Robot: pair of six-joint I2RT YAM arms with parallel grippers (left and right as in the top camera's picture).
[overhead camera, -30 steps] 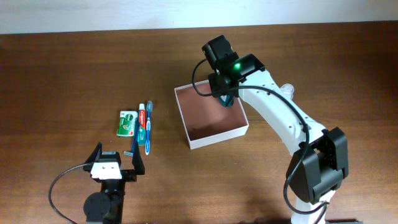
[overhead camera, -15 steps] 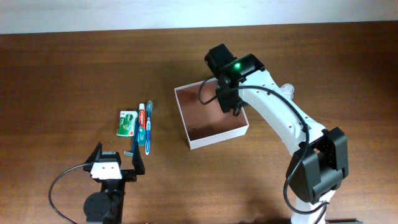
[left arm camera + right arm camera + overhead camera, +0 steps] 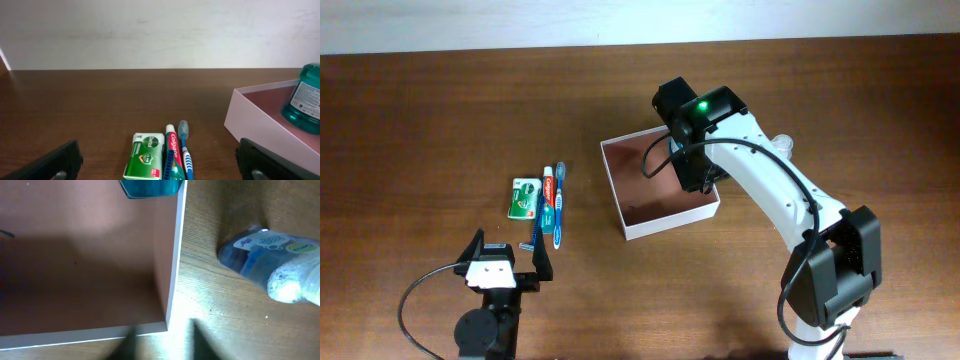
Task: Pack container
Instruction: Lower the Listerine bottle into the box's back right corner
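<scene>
White right arm (image 3: 770,190), black joints (image 3: 835,265), green light (image 3: 700,105); left gripper (image 3: 510,252) apparently black.

Wide bare lane of desk (image 3: 585,200) between toothbrush (image 3: 560,205) and left wall of container (image 3: 670,222). Close-packed left of that: toothpaste (image 3: 549,197), green packet (image 3: 524,198), side by side. Container floor open at left and near side; teal bottle (image 3: 306,97) standing against right wall, right pincer (image 3: 698,178) and arm overhanging that side, fingers nearly shut. Just outside same wall, clear bottle (image 3: 270,270) standing upright on desk. Left pincer (image 3: 510,255) gaping at near edge, just short of the toiletries row.
</scene>
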